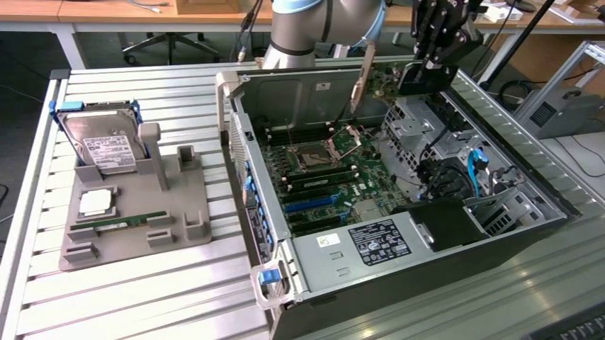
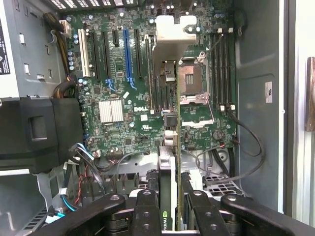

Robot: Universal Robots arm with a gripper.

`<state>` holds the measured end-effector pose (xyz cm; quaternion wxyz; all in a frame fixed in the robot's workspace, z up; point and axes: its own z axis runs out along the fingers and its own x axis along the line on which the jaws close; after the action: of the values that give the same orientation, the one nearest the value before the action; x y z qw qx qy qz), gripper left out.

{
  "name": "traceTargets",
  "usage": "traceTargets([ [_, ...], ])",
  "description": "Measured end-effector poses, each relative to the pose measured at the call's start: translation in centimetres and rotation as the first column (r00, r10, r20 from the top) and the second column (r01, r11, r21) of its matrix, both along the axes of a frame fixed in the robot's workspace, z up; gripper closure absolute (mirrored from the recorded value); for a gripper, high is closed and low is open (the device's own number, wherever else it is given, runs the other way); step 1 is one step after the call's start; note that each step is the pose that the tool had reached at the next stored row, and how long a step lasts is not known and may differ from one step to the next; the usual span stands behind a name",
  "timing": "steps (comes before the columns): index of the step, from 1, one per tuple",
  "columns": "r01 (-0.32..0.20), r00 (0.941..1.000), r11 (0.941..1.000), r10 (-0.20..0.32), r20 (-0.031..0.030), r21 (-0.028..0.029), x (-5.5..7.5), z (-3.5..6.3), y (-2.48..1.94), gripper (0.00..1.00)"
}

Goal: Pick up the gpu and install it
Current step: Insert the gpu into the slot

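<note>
Hand (image 2: 171, 216) clenched on gpu (image 2: 167, 167), held edge-on above the case (image 1: 283, 276), over its board (image 2: 142, 125). Risks: tilt in the grip so the edge misses the slot (image 2: 127, 54); bracket (image 2: 172, 34) catching the case wall; card clipping the open CPU socket (image 2: 189, 81) or loose cables (image 2: 246, 142).

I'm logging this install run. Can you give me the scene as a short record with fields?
gripper: shut on the gpu
gpu: held on edge above the open case, not yet in a slot
motherboard: expansion slots empty
tray: on the exterior view's left, holds hard drive and memory stick
</note>
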<state>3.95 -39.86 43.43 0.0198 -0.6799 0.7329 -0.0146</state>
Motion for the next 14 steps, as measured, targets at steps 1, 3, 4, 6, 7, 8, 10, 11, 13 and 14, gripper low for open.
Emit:
traceTargets([
  [1, 0.000, 1.0000, 1.0000, 0.000, 0.0002, 0.0000, -0.2, 0.00, 0.00, 0.73],
  [3, 0.000, 1.0000, 1.0000, 0.000, 0.0010, -0.0001, -0.8, -0.01, 0.00, 0.73],
  [4, 0.000, 1.0000, 1.0000, 0.000, 0.0021, 0.0000, -1.3, -0.02, 0.00, 0.73],
  [6, 0.000, 1.0000, 1.0000, 0.000, 0.0042, 0.0000, -2.0, -0.03, 0.00, 0.73],
  [7, 0.000, 1.0000, 1.0000, 0.000, 0.0051, -0.0001, -2.3, -0.03, 0.00, 0.73],
  [8, 0.000, 1.0000, 1.0000, 0.000, 0.0061, -0.0001, -2.6, -0.03, 0.00, 0.73],
  [10, 0.000, 1.0000, 1.0000, 0.000, 0.0079, 0.0000, -3.2, -0.04, 0.00, 0.73],
  [11, 0.000, 1.0000, 1.0000, 0.000, 0.0082, -0.0001, -3.3, -0.04, 0.00, 0.73],
  [13, 0.000, 1.0000, 1.0000, 0.000, 0.0087, 0.0001, -3.5, -0.04, 0.00, 0.73],
  [14, 0.000, 1.0000, 1.0000, 0.000, 0.0088, -0.0001, -3.5, -0.04, 0.00, 0.73],
])
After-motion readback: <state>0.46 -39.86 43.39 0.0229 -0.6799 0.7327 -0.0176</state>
